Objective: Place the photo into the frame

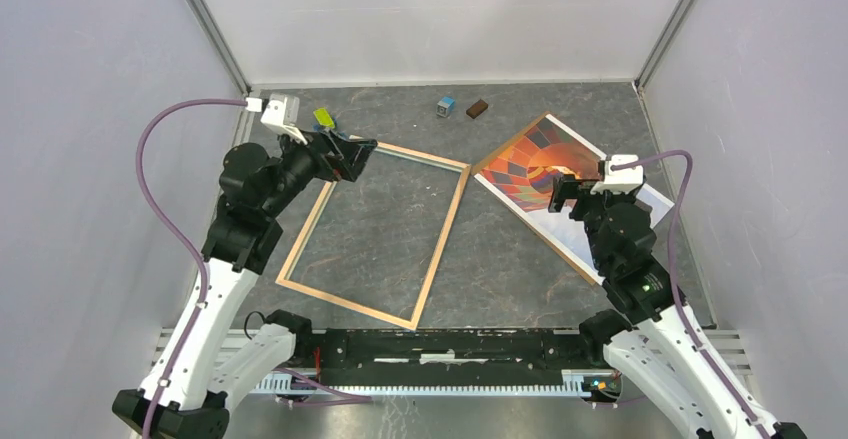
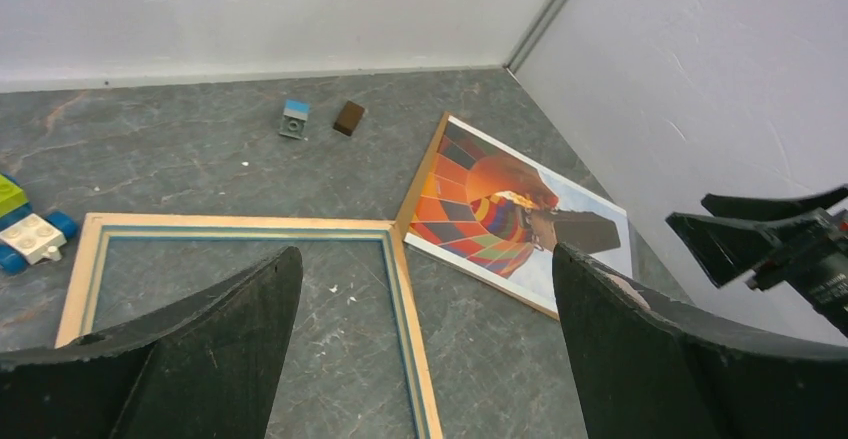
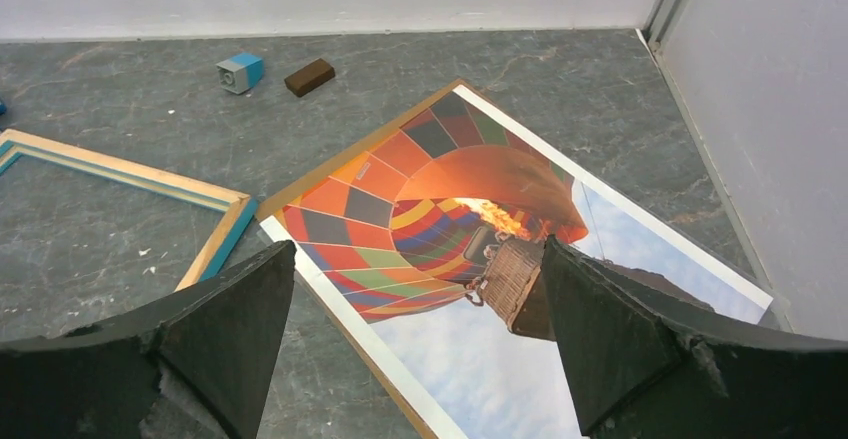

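Note:
The photo [image 1: 530, 164], a hot-air balloon print with a white border, lies face up at the right of the table on a brown backing board [image 1: 512, 139]. It also shows in the left wrist view [image 2: 480, 204] and the right wrist view [image 3: 440, 209]. The frame [image 1: 445, 229] lies flat at the middle left with its light wood side up and nothing inside it, one corner close to the photo. My left gripper [image 1: 358, 154] hovers open over the frame's far left corner [image 2: 405, 289]. My right gripper [image 1: 560, 194] hangs open above the photo, jaws [image 3: 416, 244] wide and empty.
A small blue block [image 1: 446, 107] and a brown block [image 1: 477, 109] lie near the back wall. A green brick [image 1: 323, 117] and white and blue bricks [image 2: 30, 237] sit by the frame's far left corner. White walls close in on three sides.

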You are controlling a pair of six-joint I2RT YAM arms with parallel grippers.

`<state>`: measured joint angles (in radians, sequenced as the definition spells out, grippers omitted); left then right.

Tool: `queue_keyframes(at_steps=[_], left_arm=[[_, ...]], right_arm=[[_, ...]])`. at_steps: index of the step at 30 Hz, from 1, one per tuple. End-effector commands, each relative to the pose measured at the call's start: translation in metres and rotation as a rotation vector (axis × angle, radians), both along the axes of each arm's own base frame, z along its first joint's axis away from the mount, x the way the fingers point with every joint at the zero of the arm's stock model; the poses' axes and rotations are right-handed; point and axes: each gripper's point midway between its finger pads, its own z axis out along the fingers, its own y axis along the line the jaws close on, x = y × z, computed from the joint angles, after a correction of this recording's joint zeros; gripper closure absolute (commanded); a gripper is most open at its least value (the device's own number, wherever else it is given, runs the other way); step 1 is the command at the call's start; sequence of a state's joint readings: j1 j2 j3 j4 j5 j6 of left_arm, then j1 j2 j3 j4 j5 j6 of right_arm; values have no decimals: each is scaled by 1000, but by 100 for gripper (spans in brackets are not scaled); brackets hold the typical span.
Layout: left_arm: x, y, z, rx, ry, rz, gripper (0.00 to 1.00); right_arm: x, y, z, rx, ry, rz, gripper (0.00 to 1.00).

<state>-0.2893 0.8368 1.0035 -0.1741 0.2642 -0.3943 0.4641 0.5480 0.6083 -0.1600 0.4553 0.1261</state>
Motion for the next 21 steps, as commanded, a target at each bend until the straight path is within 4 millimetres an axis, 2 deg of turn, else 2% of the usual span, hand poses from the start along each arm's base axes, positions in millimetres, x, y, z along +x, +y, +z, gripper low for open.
queue_keyframes(at_steps=[1, 7, 14, 18, 21], left_arm=[[-3, -12, 14, 30, -67, -53, 0], [-2, -38, -1, 14, 10, -154, 0], [5, -49, -18, 25, 94, -188, 0], [6, -52, -23, 41, 121, -194, 0], [8, -55, -27, 35, 141, -206, 0]], right_arm=[[9, -7, -9, 4, 9, -71, 2], [24, 13, -37, -88, 147, 8, 2], [42, 14, -94, -123, 315, -45, 2], [51, 9, -137, -19, 432, 12, 3], [53, -4, -153, 102, 453, 23, 3]])
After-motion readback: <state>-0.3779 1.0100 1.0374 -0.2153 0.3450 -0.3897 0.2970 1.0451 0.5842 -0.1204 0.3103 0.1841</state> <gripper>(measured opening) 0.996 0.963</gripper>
